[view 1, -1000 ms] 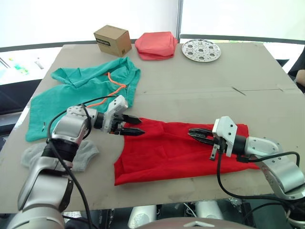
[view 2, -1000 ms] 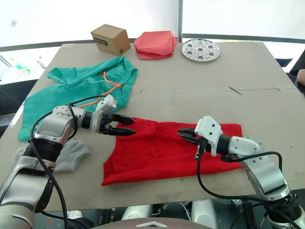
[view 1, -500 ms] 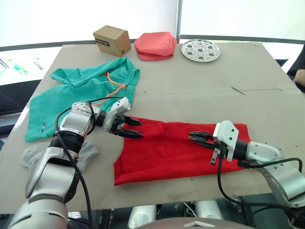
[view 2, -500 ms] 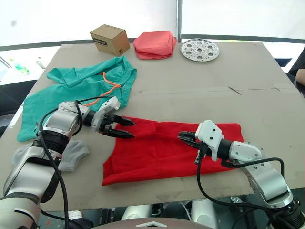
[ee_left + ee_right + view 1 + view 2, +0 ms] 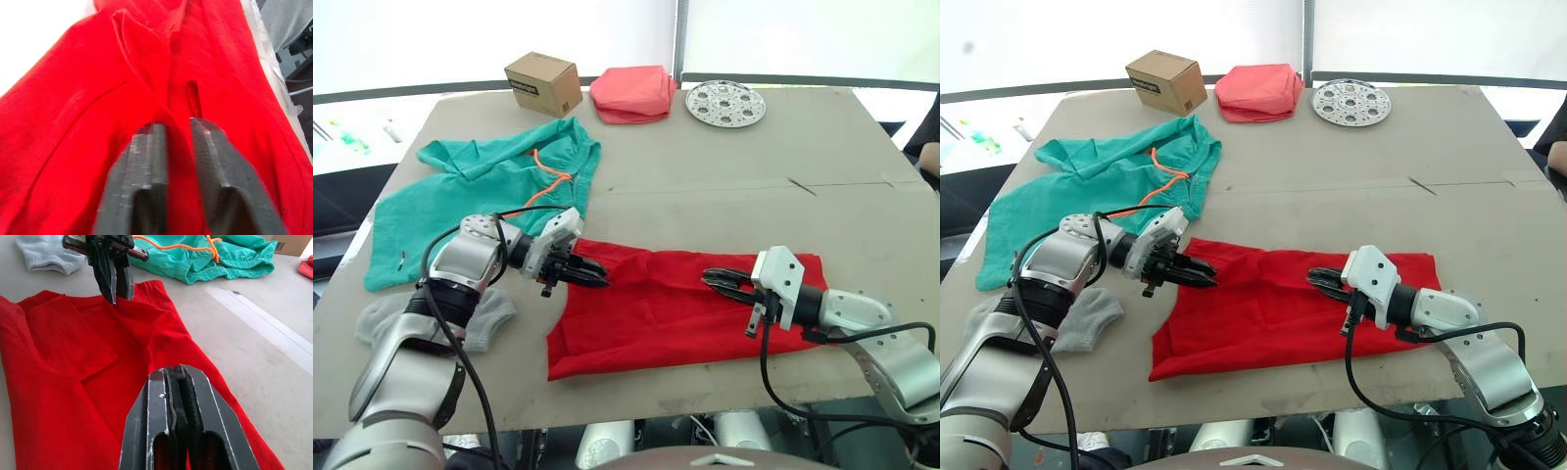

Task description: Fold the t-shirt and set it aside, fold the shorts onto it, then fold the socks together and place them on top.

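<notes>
1. The t-shirt (image 5: 675, 304): bright red, spread flat near the front edge of the table (image 5: 724, 186), partly folded with creases.
2. Right gripper (image 5: 717, 282): low over the right half of the t-shirt; the right wrist view shows the fingers (image 5: 188, 406) pressed together with nothing visible between them.
3. Left gripper (image 5: 592, 276): at the t-shirt's upper left corner, tips down on the red cloth. The left wrist view shows the two fingers (image 5: 146, 161) a narrow gap apart with red cloth in the gap; whether they grip it cannot be told.
4. The socks (image 5: 475, 323): light grey, lying at the table's front left, beside the left forearm, apart from the t-shirt.
5. The shorts (image 5: 480, 196): teal-green, crumpled on the left side of the table, orange drawstring (image 5: 553, 174) on top; near the t-shirt's corner.
6. Cardboard box (image 5: 544, 83): far left edge.
7. Salmon-pink cloth bundle (image 5: 633, 93): folded, just beside the box.
8. Round metal plate (image 5: 725, 102): with holes, far edge, right of the bundle.
</notes>
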Robot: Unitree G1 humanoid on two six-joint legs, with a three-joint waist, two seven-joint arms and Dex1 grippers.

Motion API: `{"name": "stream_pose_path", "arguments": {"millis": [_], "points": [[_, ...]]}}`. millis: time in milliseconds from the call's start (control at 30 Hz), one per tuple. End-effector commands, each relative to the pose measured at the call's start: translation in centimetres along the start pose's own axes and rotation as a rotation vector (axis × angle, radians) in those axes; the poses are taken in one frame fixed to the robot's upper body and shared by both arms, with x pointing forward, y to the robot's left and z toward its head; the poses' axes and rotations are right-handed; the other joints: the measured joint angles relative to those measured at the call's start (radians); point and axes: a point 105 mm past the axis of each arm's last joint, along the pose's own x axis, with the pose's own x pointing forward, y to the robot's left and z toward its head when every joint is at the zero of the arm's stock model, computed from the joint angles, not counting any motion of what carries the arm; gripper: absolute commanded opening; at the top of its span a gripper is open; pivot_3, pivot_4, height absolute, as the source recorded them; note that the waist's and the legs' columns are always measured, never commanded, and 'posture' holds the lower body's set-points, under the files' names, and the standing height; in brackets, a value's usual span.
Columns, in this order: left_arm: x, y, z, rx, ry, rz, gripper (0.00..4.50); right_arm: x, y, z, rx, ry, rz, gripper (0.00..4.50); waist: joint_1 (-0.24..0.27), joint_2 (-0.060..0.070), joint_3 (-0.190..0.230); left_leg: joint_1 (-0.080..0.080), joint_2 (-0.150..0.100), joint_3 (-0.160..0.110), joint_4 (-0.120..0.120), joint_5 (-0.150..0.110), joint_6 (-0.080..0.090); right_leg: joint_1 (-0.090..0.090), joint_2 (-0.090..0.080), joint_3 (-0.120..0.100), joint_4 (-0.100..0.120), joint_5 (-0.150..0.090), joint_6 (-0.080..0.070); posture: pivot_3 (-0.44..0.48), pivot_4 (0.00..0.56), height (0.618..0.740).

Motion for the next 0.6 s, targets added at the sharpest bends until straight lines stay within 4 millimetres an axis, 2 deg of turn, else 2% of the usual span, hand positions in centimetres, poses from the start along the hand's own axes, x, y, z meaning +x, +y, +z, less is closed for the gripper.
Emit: {"name": "stream_pose_path", "arguments": {"millis": [33,100,233,300,367,467,500,533,600], "points": [[-0.6,-1.5,1.3,0.166,-0.026,-0.015,0.05,-0.6,-0.4,1.0,-0.035,-0.020,-0.021,0.00,0.000,0.000,0.000,0.000,0.000,0.000,0.000,0.000,0.000,0.000,0.000,0.000,0.000,0.000,0.000,0.000,0.150,0.736],[-0.5,-2.2,1.3,0.201,-0.031,-0.026,0.05,-0.7,-0.4,0.9,-0.030,-0.017,-0.025,0.00,0.001,0.000,0.000,0.000,0.000,0.000,0.000,0.001,-0.001,0.000,-0.001,0.000,0.000,0.000,0.000,0.000,0.150,0.736],[0.3,-3.6,-0.8,0.298,0.026,-0.015,0.05,-1.0,-0.2,0.6,-0.010,-0.004,-0.030,0.00,0.001,0.001,0.000,0.000,0.000,0.000,0.000,0.000,-0.001,0.000,-0.001,0.000,0.000,0.000,0.000,0.000,0.150,0.736],[0.5,-3.5,-1.0,0.299,0.008,0.030,0.05,-1.1,-0.1,0.5,0.004,0.001,-0.033,0.00,0.002,0.001,0.000,0.001,0.000,0.000,0.000,0.000,-0.001,0.000,-0.002,0.000,0.000,0.000,0.000,0.000,0.150,0.736],[0.0,-3.3,-0.7,0.223,-0.052,0.067,0.05,-1.4,-0.2,0.3,0.022,0.017,-0.050,0.00,0.005,0.001,0.000,0.001,0.000,-0.001,0.000,-0.001,0.001,0.000,-0.002,-0.001,0.000,0.000,0.000,0.000,0.150,0.736],[-1.1,-3.8,0.1,0.101,-0.146,0.062,0.91,-2.0,-0.8,-0.6,0.067,0.072,-0.104,0.00,0.004,0.001,0.000,0.001,0.000,-0.003,0.000,-0.002,0.002,0.000,-0.002,-0.002,0.000,-0.001,-0.001,0.000,0.150,0.736],[-1.3,-3.8,0.5,0.092,-0.174,0.072,1.33,-2.1,-1.0,-0.8,0.077,0.082,-0.122,0.00,0.003,0.001,0.000,0.001,0.000,-0.003,0.000,-0.002,0.002,0.000,-0.002,-0.002,0.000,-0.001,-0.001,0.000,0.150,0.736],[-1.4,-3.3,1.6,0.050,-0.255,0.114,1.71,-2.1,-1.5,-1.0,0.108,0.087,-0.159,0.00,0.002,0.001,0.000,0.001,0.000,-0.002,0.000,-0.002,0.002,0.000,-0.002,-0.002,0.000,-0.001,-0.001,0.000,0.150,0.736],[-1.6,-2.8,2.9,-0.012,-0.348,0.154,2.72,-2.1,-1.9,-1.3,0.147,0.093,-0.201,0.00,0.003,0.001,0.000,0.001,0.000,-0.003,0.000,-0.001,0.002,0.000,-0.002,-0.002,0.000,0.000,0.000,0.000,0.150,0.736]]}}
